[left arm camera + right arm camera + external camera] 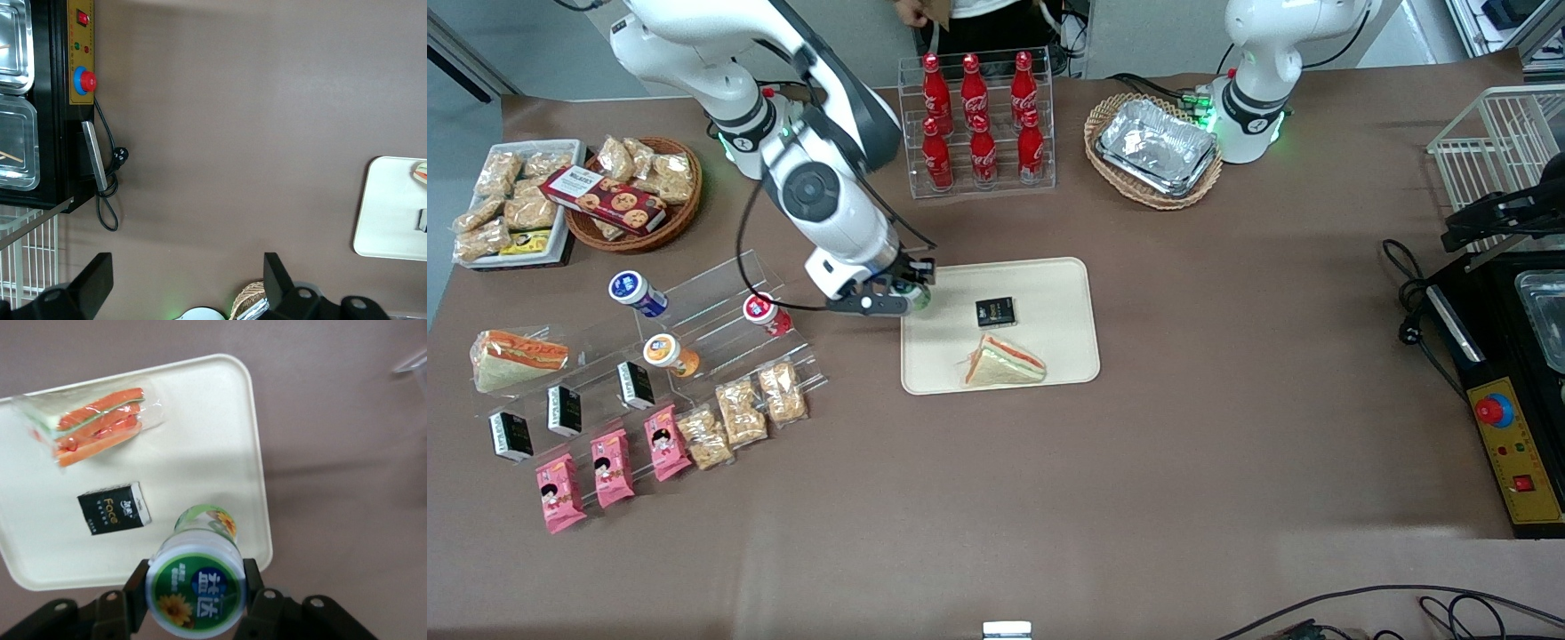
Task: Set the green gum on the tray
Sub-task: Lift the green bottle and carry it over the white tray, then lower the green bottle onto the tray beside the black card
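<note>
Between the gripper's (195, 590) fingers the gum (195, 587) sits clamped just under its white lid, hanging lid-up over the tray's (1049, 364) corner at about ten o'clock. It is probably light, rigid plastic, smooth and round, so it could twist or slip; a hold across the body below the lid looks soundest. On the tray, the sandwich (1003, 363) lies at six o'clock and the black box (995, 311) near centre, both apart from the gum.
</note>
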Robot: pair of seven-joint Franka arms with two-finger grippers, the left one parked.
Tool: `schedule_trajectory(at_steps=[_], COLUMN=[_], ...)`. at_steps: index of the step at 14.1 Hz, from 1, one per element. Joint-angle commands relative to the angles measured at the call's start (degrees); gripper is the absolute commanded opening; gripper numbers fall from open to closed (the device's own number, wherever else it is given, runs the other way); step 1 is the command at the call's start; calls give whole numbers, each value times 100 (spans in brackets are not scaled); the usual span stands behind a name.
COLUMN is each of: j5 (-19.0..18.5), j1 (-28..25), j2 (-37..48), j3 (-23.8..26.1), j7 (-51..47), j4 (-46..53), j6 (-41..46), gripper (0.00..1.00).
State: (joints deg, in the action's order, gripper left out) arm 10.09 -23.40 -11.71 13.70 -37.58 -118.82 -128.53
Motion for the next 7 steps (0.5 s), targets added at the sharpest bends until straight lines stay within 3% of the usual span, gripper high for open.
schedule_trajectory(at_steps=[1, 7], j5=[2, -648], j1=[-104, -472], j2=[-515, -859], j3=[-43, -52], j7=[-187, -1163], j4=[34, -98], j6=[-506, -1042], gripper=[40, 41])
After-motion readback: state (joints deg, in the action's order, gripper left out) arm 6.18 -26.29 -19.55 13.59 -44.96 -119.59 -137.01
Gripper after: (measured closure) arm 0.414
